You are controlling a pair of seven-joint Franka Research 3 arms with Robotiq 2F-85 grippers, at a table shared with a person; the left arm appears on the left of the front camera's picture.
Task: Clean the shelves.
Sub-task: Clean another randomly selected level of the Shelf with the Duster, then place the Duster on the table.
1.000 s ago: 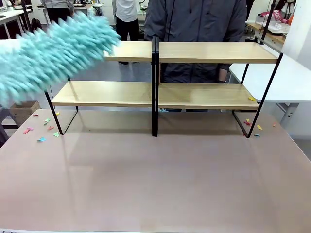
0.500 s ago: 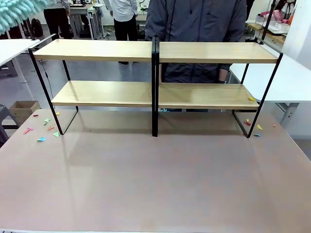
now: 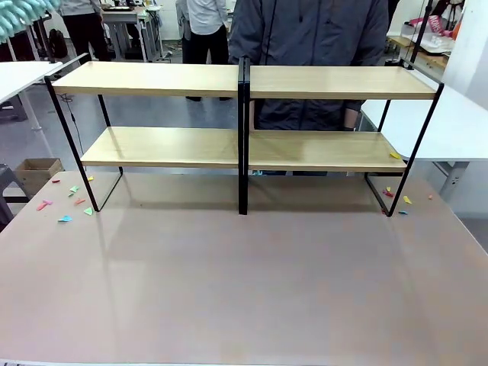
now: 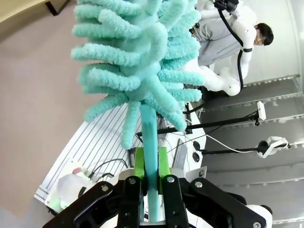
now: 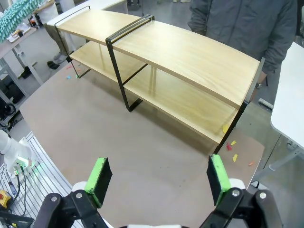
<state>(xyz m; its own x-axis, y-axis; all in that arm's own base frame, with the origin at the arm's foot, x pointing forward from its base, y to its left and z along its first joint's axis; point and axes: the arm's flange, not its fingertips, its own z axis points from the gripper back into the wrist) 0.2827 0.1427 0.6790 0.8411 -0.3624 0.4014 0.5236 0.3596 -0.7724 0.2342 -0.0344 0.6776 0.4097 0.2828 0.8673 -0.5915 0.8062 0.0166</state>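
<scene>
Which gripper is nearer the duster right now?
Left. The left gripper is shut on the duster by its handle. The right gripper is open, facing the shelves, apart from the duster at the far left.

The shelves [image 3: 244,84] stand across the far half of the table [image 3: 244,282], two tiers in two side-by-side sections joined at a centre post [image 3: 242,137]. A person [image 3: 309,30] stands behind the right section. Paper scraps [image 3: 69,200] lie on the table before the rack's left foot, more scraps [image 3: 398,197] beside its right foot, and one scrap [image 3: 395,155] on the lower right board. A duster [image 3: 23,14] is above the rack's left end.
</scene>
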